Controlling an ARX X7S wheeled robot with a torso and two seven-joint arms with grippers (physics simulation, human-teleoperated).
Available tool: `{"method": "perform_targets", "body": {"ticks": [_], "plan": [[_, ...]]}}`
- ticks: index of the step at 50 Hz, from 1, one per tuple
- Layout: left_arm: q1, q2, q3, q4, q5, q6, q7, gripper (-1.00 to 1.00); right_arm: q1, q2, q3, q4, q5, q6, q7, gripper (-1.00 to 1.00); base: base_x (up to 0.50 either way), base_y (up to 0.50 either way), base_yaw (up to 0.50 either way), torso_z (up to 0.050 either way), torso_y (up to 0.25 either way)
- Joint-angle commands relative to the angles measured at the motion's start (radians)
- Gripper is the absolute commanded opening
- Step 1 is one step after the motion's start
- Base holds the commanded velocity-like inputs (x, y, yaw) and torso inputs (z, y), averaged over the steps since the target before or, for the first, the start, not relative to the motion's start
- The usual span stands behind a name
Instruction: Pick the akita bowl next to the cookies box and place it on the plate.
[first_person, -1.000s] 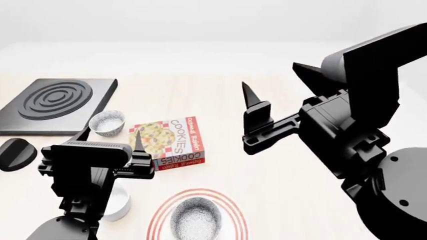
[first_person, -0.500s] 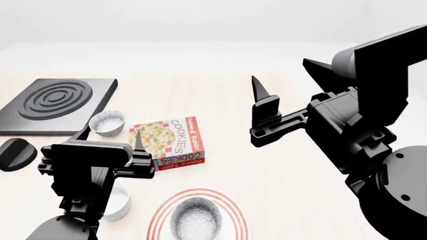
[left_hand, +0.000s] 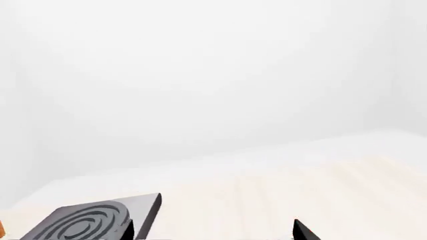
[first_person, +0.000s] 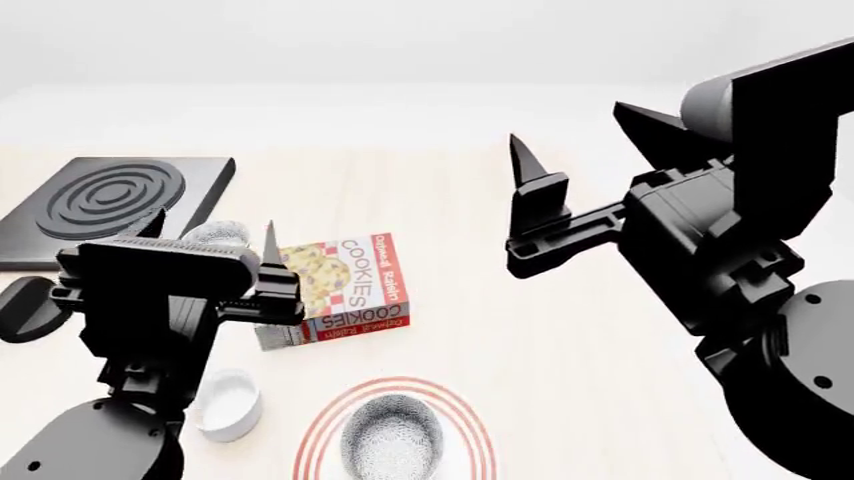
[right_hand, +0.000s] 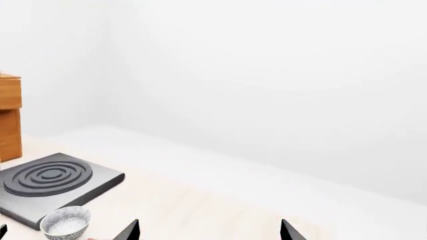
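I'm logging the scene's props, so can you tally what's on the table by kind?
Bowls: 3 (akita bowl on the plate, speckled bowl by the burner, plain white bowl)
Plates: 1
Cookies boxes: 1
Burner pads: 1
Total: 6

Simulated kitchen, pale wooden counter (first_person: 534, 380), black stove burner (first_person: 114, 200), wooden cabinet (right_hand: 9, 122)
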Motion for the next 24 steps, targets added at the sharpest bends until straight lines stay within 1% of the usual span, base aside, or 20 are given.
{"method": "perform_targets", "body": {"ticks": [1,3,4,11,18,24], "plan": [[-0.292,-0.024,-0.043,0.122,-0.112,-0.314,-0.032,1.0,0.024,-0.014,0.013,0.046,-0.009,-0.014,-0.008,1.0,0.0,0.0,0.0,0.0,0.0],[-0.35,-0.024,-0.042,0.135,-0.13,-0.367,-0.037,1.0,0.03,-0.019,0.014,0.051,-0.011,-0.014,-0.003,1.0,0.0,0.0,0.0,0.0,0.0],[-0.402,-0.012,-0.064,0.143,-0.16,-0.417,-0.034,1.0,0.037,-0.022,0.013,0.052,-0.008,-0.012,0.0,1.0,0.0,0.0,0.0,0.0,0.0],[-0.58,0.003,-0.082,0.172,-0.218,-0.563,-0.048,1.0,0.07,-0.03,0.01,0.044,0.012,0.001,0.018,1.0,0.0,0.0,0.0,0.0,0.0],[-0.684,0.016,-0.093,0.19,-0.263,-0.652,-0.066,1.0,0.118,-0.038,0.013,0.038,0.046,0.014,0.046,1.0,0.0,0.0,0.0,0.0,0.0],[-0.724,0.008,-0.094,0.188,-0.332,-0.671,-0.118,1.0,0.142,-0.044,0.013,0.031,0.06,0.02,0.057,1.0,0.0,0.0,0.0,0.0,0.0]]}}
